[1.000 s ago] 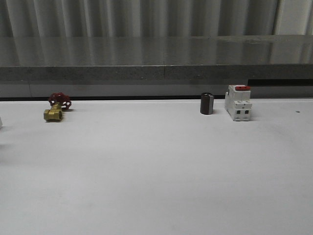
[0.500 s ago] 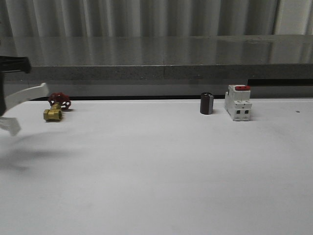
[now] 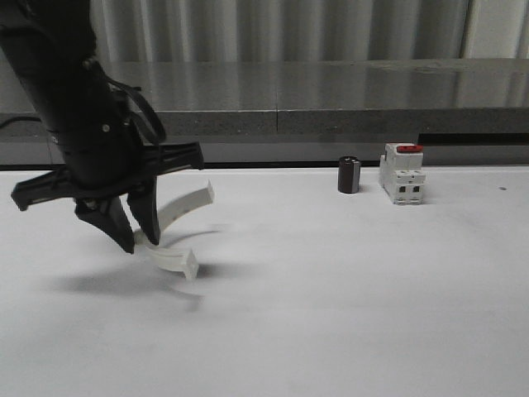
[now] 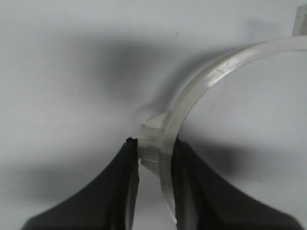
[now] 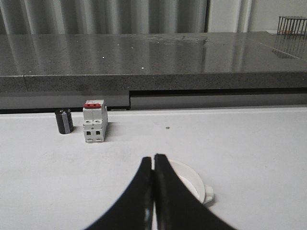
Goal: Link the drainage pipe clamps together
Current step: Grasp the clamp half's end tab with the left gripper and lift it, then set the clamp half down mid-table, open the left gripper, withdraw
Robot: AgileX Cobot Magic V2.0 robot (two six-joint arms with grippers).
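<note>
White desk [image 3: 347,314], grey ledge and corrugated wall behind. One clamp half [image 3: 172,227] pinched at its tab by your left tool [image 3: 132,236], carried above desk's left part, curve pointing right. Second clamp half [image 5: 189,184] lies on desk just behind your right tool [image 5: 153,165], fingers pressed together, holding nothing. Halves well apart; judge joining not begun: you must grasp second, align flanges. Circuit breaker [image 3: 403,174], dark cylinder [image 3: 350,174] near far edge.

On the table [image 3: 347,314], the left gripper [image 3: 132,236] sits at the left, a clamp [image 3: 175,217] between its fingers, above the surface. Far back right, a cylinder [image 3: 349,174] stands just left of the breaker [image 3: 402,174]. Another clamp [image 5: 189,182] lies just behind the right gripper [image 5: 153,191].
</note>
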